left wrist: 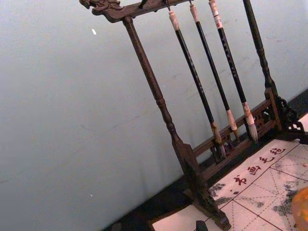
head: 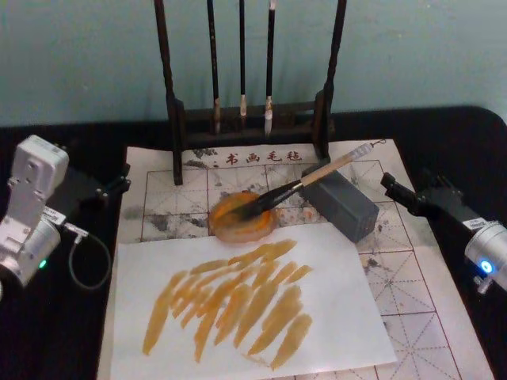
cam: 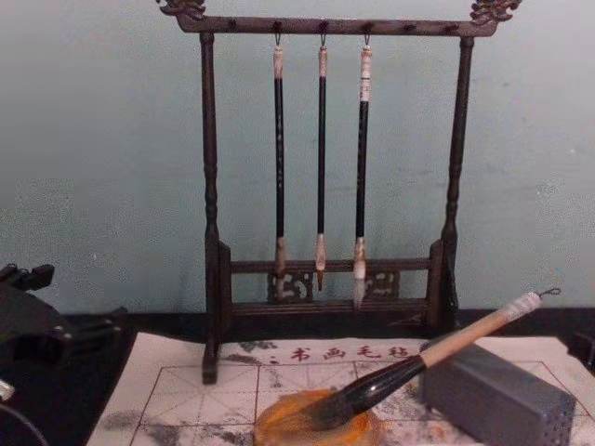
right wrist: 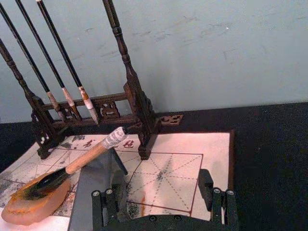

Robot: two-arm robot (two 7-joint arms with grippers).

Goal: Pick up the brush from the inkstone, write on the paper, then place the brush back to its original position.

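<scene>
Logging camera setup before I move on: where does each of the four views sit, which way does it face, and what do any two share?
Head: high, looking down at the white sheet; left gripper and right gripper at the edges.
Chest: low, facing the brush rack; left gripper at its left edge.
Left wrist: facing the rack and wall.
Right wrist: over its own open fingers, facing the rack.
Shared by head and chest: the brush resting on the inkstone and the grey block.

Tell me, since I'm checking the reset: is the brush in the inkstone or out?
In. The brush lies tilted, bristles in the inkstone, handle propped on the grey block. No pincer holds it.
</scene>
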